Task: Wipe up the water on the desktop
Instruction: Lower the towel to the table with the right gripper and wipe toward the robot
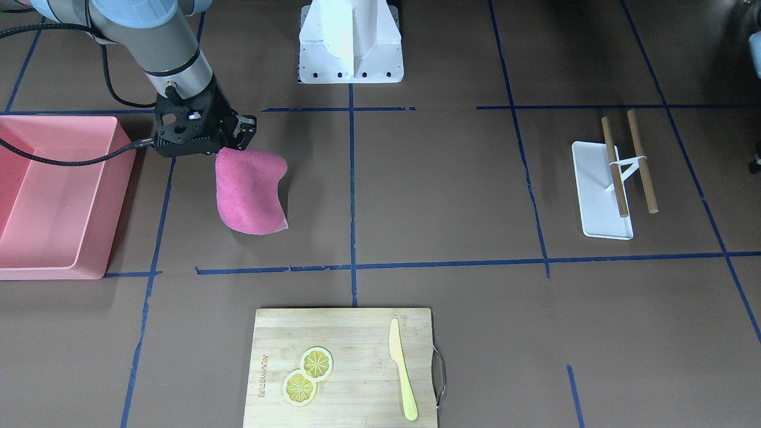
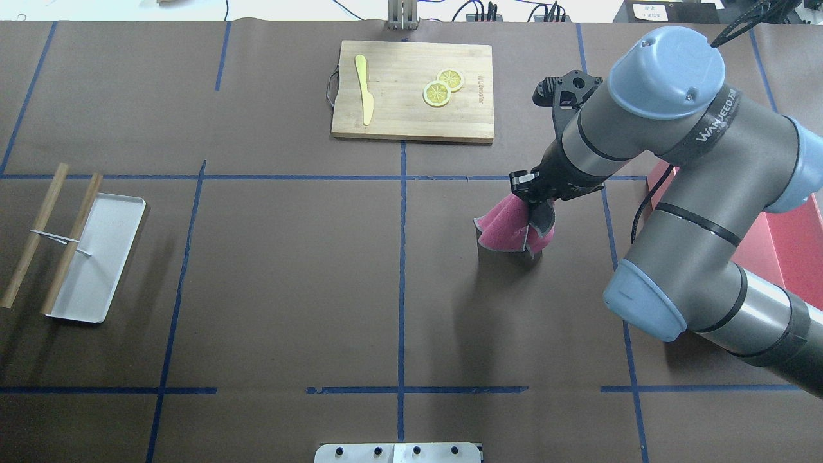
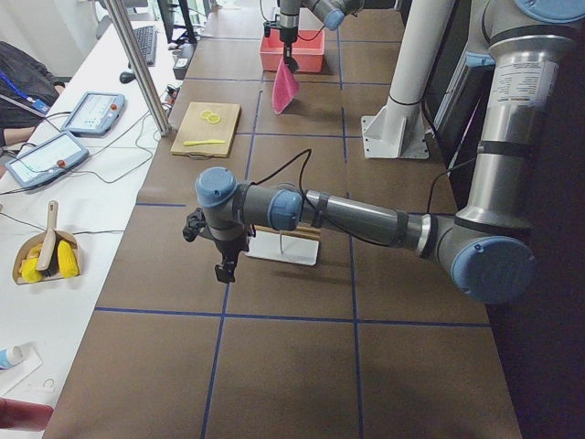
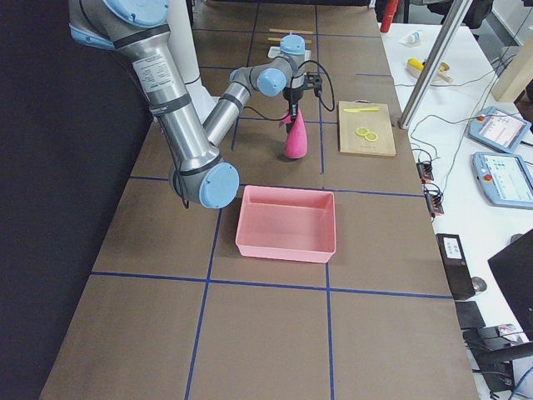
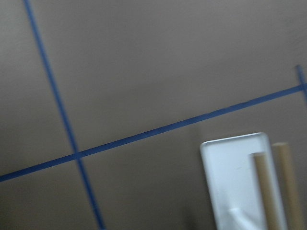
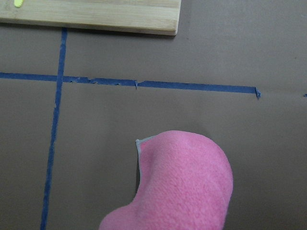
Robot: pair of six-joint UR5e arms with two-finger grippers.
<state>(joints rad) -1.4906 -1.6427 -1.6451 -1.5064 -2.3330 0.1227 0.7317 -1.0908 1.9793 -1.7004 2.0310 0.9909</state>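
The desktop [image 1: 440, 190] is dark brown with a grid of blue tape lines; I see no water on it. My right gripper [image 1: 235, 145] is shut on the top edge of a pink cloth [image 1: 250, 190], which hangs down over the desktop [image 2: 289, 257] with its lower end at or just above the surface. The cloth also shows in the overhead view [image 2: 505, 228] and the right wrist view [image 6: 187, 187]. My left gripper [image 3: 224, 265] hovers over the desktop near the white tray, and I cannot tell whether it is open or shut.
A pink bin [image 1: 53, 196] stands beside the right arm. A bamboo cutting board [image 1: 357, 333] holds two lemon slices [image 1: 308, 374] and a yellow knife [image 1: 402, 368]. A white tray [image 1: 594, 190] with two wooden sticks [image 1: 642, 160] lies on the left arm's side. The robot's white base [image 1: 351, 41] is at the table's edge.
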